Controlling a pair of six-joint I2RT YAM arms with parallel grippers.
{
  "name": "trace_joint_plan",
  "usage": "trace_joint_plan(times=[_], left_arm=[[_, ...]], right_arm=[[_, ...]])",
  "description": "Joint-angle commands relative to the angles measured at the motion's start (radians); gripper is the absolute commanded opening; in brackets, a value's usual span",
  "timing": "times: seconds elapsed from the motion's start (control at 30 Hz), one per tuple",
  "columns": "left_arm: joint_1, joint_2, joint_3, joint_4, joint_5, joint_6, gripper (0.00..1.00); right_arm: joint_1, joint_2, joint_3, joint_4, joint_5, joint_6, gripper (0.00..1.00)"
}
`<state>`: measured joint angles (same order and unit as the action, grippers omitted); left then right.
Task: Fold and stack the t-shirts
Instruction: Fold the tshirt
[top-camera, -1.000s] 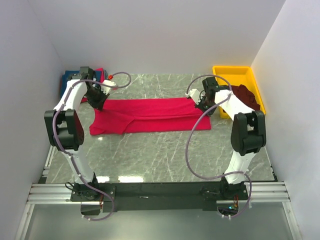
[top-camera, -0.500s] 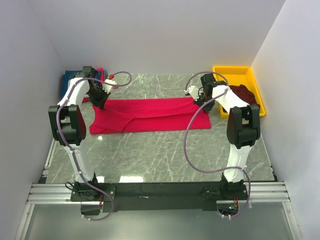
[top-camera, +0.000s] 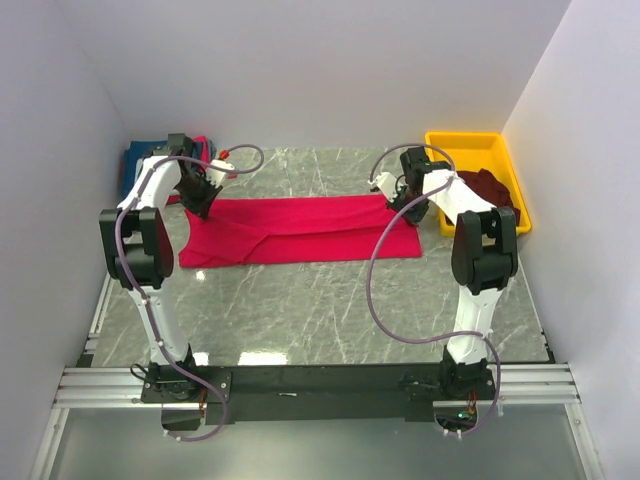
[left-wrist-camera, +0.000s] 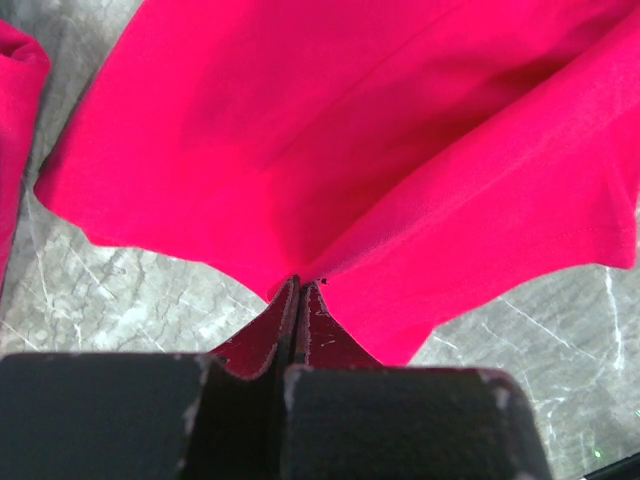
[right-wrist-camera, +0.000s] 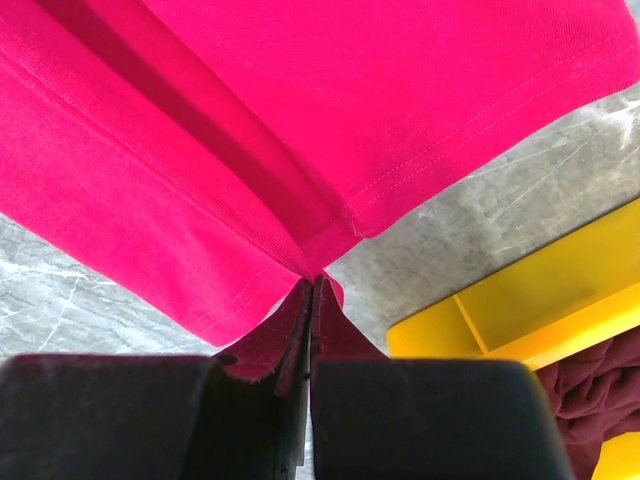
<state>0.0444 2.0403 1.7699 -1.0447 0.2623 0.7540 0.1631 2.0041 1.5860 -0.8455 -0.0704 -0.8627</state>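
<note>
Table (top-camera: 330, 300) seen from the near edge, 12 o'clock at the back wall.

At 10 o'clock, in the far left corner, lies a pile (top-camera: 136, 158) of blue and red cloth, partly hidden behind the left arm.

Left gripper (top-camera: 201, 206): at 10 o'clock, just right of the pile. Its jaws are pressed together on the left far edge of the red shirt (top-camera: 300, 228). In the wrist view the cloth gathers to a point at the fingertips and fans away from them.

The red shirt is spread flat across the far half of the table, its long side running from 9 to 3 o'clock, with a fold ridge along its length and a loose flap at its left near corner.

Right gripper (top-camera: 401, 205): at 2 o'clock, jaws closed tight on the middle of the shirt's right edge. The hem and its stitching run out from the tips.

Bin (top-camera: 470, 145): yellow, in the far right corner at 2 o'clock, just right of the right gripper and apart from the red shirt. A maroon shirt (top-camera: 495, 190) lies bunched in its near end.
</note>
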Motion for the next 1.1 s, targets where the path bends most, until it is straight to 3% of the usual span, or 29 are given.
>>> trace_joint_plan(times=[0.0, 0.27, 0.3, 0.33, 0.37, 0.4, 0.47, 0.63, 0.87, 1.07], left_arm=[[-0.001, 0.014, 0.037, 0.029, -0.011, -0.013, 0.01], [-0.001, 0.031, 0.043, 0.051, -0.031, -0.034, 0.01], [0.002, 0.029, 0.045, 0.067, -0.031, -0.047, 0.02], [0.005, 0.029, 0.048, 0.072, -0.026, -0.077, 0.06], [0.011, 0.031, 0.060, 0.072, -0.011, -0.091, 0.22], [0.026, 0.031, 0.069, 0.055, 0.008, -0.105, 0.29], [0.049, 0.029, 0.088, 0.028, 0.061, -0.140, 0.43], [0.153, -0.031, 0.013, -0.058, 0.182, -0.179, 0.63], [0.232, -0.187, -0.286, 0.023, 0.190, -0.208, 0.68], [0.296, -0.186, -0.397, 0.070, 0.206, -0.236, 0.72]], right_arm=[[-0.011, 0.022, 0.049, 0.002, 0.024, -0.010, 0.00], [-0.011, 0.047, 0.072, 0.016, 0.040, 0.024, 0.00], [-0.010, 0.053, 0.083, 0.011, 0.047, 0.048, 0.07], [-0.016, 0.059, 0.094, 0.006, 0.053, 0.062, 0.14], [-0.025, 0.070, 0.118, 0.000, 0.054, 0.079, 0.24], [-0.031, 0.073, 0.136, -0.015, 0.049, 0.120, 0.36], [-0.060, 0.088, 0.223, -0.094, 0.006, 0.183, 0.41], [-0.111, 0.075, 0.304, -0.262, -0.146, 0.290, 0.43], [-0.122, -0.002, 0.103, -0.235, -0.197, 0.421, 0.42], [-0.148, 0.053, 0.078, -0.190, -0.193, 0.520, 0.45]])
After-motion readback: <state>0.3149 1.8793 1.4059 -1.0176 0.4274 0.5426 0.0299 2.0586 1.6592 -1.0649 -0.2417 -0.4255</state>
